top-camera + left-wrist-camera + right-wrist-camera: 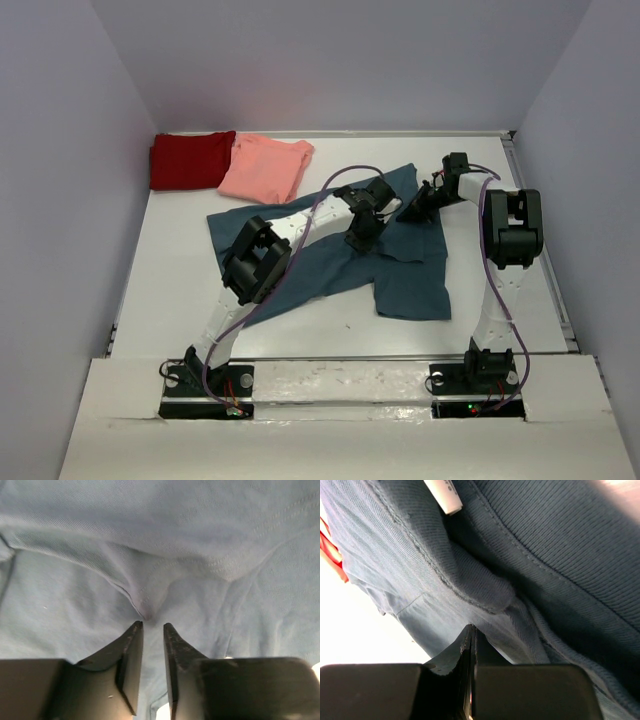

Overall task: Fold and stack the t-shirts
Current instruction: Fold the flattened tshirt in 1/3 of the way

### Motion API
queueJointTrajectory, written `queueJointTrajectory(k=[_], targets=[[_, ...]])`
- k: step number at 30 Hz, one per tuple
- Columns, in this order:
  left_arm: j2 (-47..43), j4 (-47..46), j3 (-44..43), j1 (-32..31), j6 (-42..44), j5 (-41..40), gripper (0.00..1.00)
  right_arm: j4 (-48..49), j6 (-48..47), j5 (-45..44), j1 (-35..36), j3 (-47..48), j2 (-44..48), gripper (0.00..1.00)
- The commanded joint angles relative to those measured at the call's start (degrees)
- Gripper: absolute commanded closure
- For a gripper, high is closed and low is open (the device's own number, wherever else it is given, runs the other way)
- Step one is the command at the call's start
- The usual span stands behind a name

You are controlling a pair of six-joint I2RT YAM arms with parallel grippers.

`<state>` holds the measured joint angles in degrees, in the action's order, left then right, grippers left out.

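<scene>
Teal-blue cotton sprawls across the middle of the white table (180, 300) in the overhead view: the teal-blue tee (410, 285) lies unfolded and rumpled, close by the dark red tee (190, 160) and the salmon-pink tee (265, 168), which sit side by side, touching, at the far left corner. My left pincer (362, 235) hangs over the shirt's centre and my right pincer (415, 208) sits at its far right edge. From here I cannot read either pincer's jaws.

Left wrist view: my left pincer (152, 625) is released, with a narrow gap between its jaws and nothing in it, aimed at a raised ridge (149, 602) of cloth just ahead. The fabric looks light, limp and quick to wrinkle, so I judge it will sag and drag unless I take it at a seam or edge.

Right wrist view: my right pincer (471, 628) is clenched tight. Whether any thread is caught between its jaws I cannot tell. Only this view shows the stitched hem (480, 592) curling over just beyond the tips and a white label (445, 495) above it. That hem looks like the firmest place to pinch.
</scene>
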<state>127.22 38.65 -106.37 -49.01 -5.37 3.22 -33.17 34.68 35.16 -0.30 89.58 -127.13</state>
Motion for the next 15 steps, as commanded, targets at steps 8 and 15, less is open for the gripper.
queueJointTrajectory(k=[8, 15], targets=[[-3.6, 4.0, 1.6, 0.1, -0.8, 1.6, 0.64, -1.1, -2.0, -6.2, -0.7, 0.9, -2.3, 1.00], [-3.9, 4.3, 0.5, 0.1, -1.0, -2.1, 0.61, -1.2, -2.2, -5.9, -0.7, 1.0, -2.4, 1.00]])
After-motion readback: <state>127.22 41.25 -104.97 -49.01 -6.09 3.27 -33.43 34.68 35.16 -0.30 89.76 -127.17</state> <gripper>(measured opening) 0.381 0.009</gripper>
